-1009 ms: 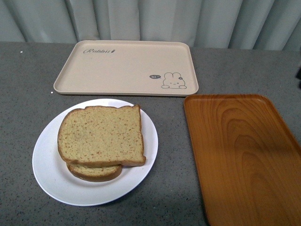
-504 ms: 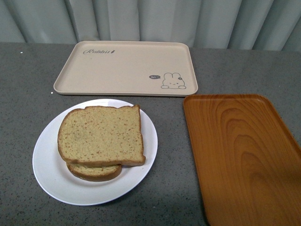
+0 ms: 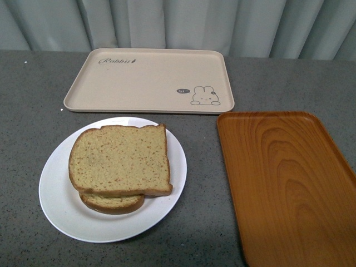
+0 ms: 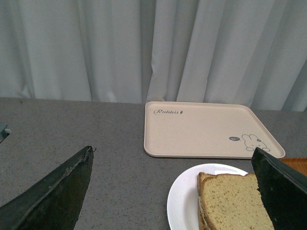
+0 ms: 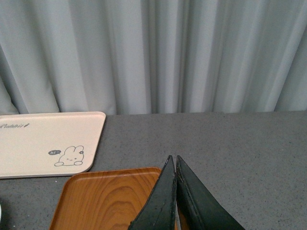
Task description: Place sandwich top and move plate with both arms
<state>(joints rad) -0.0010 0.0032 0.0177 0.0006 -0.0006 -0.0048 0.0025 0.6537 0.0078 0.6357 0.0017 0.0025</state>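
The sandwich top [image 3: 119,159], a large tan speckled slice with brown crust, lies on a smaller slice on the white plate [image 3: 58,203] at the front left. Neither arm shows in the front view. In the left wrist view my left gripper [image 4: 172,155] is open and empty, its black fingers spread wide, held back from and above the plate [image 4: 184,199] and the sandwich top [image 4: 232,201]. In the right wrist view my right gripper [image 5: 173,158] is shut with nothing between its fingers, above the orange tray [image 5: 105,199].
A beige rabbit-print tray [image 3: 149,79] lies at the back of the grey table. An orange wood-grain tray [image 3: 286,183] lies at the right. A pale curtain hangs behind the table.
A dark edge at the far right of the front view two seconds ago is gone. The plate and bread have not moved.
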